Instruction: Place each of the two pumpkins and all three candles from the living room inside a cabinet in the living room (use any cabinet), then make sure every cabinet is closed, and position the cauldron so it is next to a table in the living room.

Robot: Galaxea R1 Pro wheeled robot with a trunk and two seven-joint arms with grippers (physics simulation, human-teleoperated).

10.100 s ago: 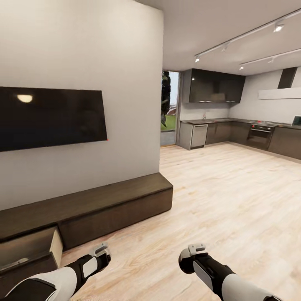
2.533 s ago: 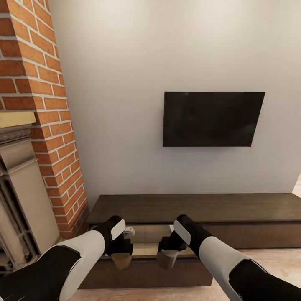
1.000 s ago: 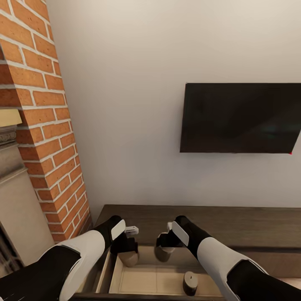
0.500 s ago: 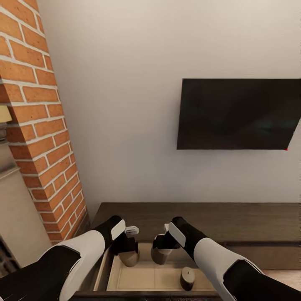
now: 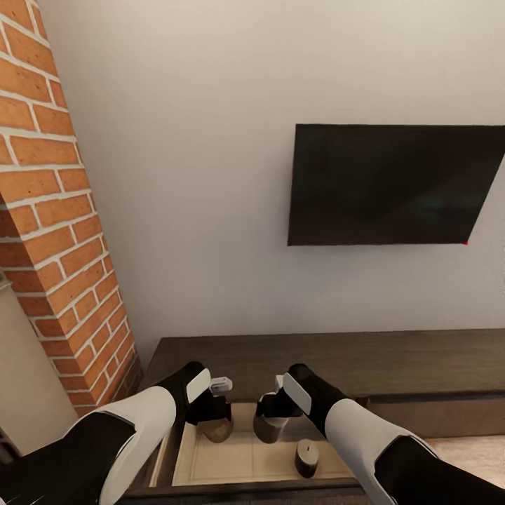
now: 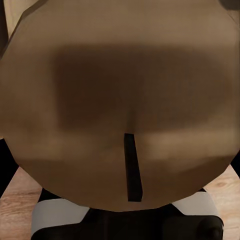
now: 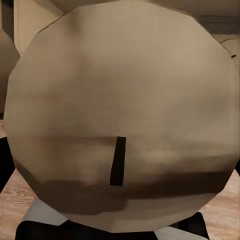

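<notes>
Pale grey wall ahead, a dark television mounted on it, red brick column off to one side, and below runs the long dark-brown cabinet with one drawer pulled open, showing its pale beige floor. Both arms reach in over that drawer. The left hand is clamped on a candle, held just above the drawer floor near the back corner; from the left wrist the candle's pale flat top and dark wick sit right against the lens. The right hand is clamped on a second candle, side by side with the first and a small gap between them; the right wrist view gives the same close look at its top and its wick. A third candle stands upright on the drawer floor, free of both hands, nearer the drawer front, beneath the right forearm.
</notes>
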